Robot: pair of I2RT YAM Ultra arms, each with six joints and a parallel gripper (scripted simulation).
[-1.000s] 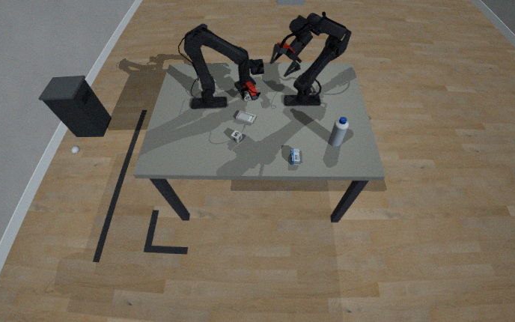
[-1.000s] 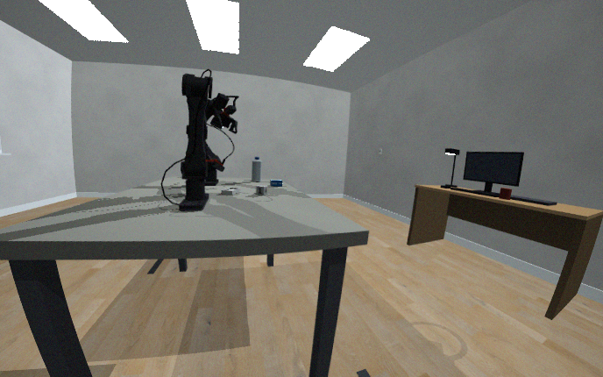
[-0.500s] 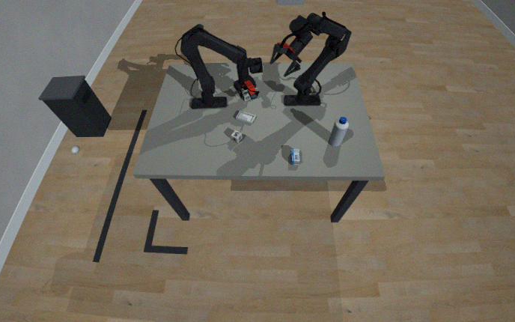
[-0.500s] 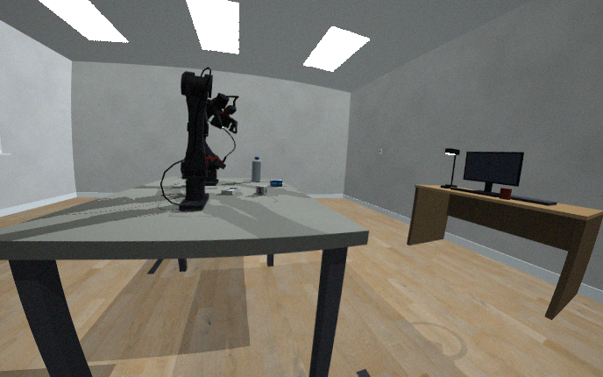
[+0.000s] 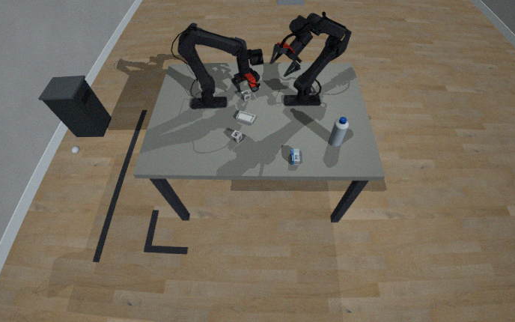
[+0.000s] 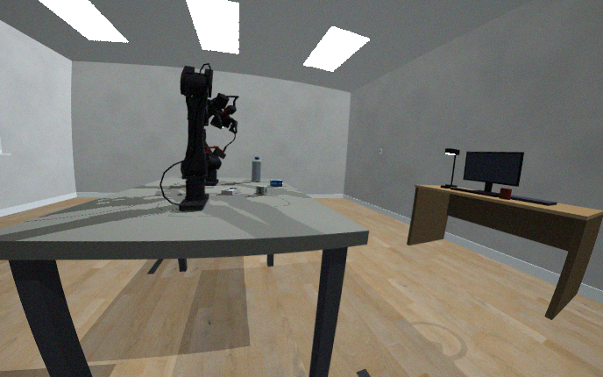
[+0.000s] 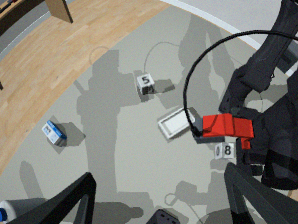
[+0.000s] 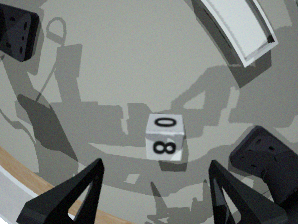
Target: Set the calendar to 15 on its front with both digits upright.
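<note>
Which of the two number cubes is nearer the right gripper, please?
The cube showing 0 and 8, near the open right gripper; the cube showing a 5 stands beyond the tray.
</note>
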